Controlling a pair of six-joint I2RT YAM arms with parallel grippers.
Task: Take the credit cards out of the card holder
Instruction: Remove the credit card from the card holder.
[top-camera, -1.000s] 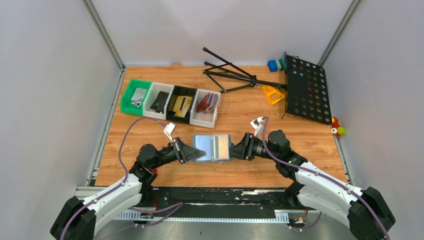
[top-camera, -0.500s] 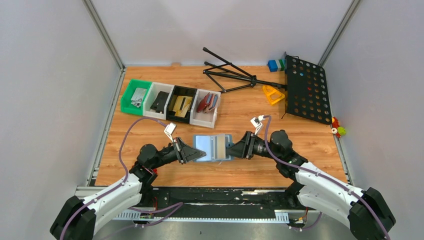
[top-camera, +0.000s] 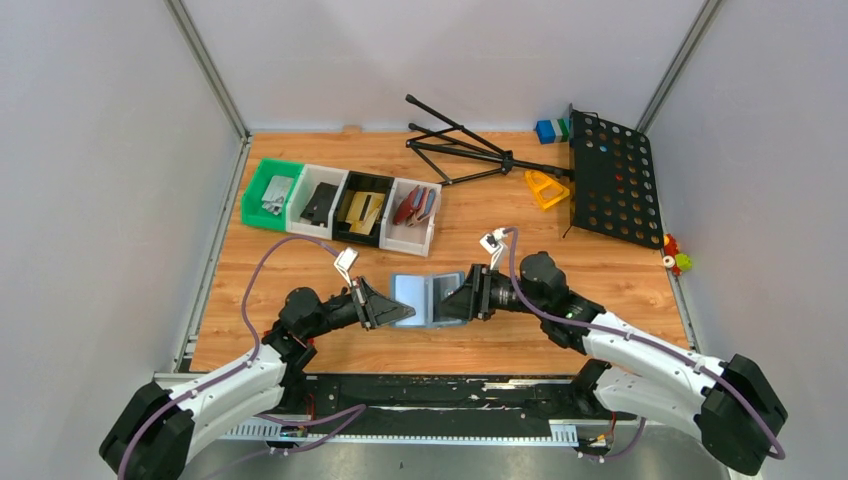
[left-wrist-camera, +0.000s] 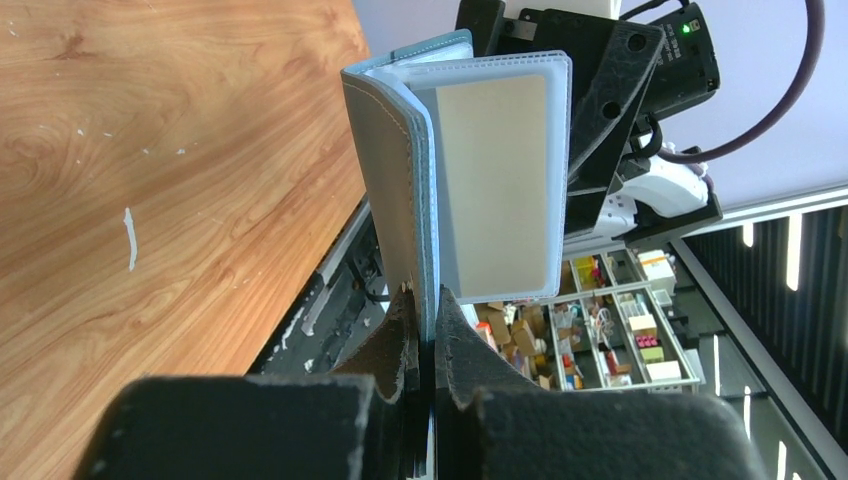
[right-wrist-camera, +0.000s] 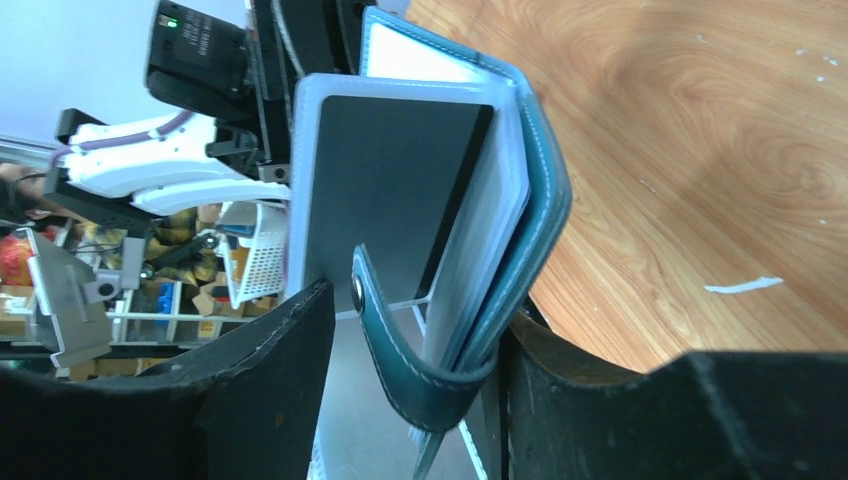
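Mid-table, your right gripper pushed left, turning inner sleeves of open card holder; jaws straddle it, grip unclear. Left gripper pinches cover. Credit cards still sleeved.

Along the far left of the wooden tabletop, four bins in a row, touching: green, white, black, white. Far right, a collapsed black music stand lying flat, with a yellow plastic piece beside it and blue and green blocks behind.
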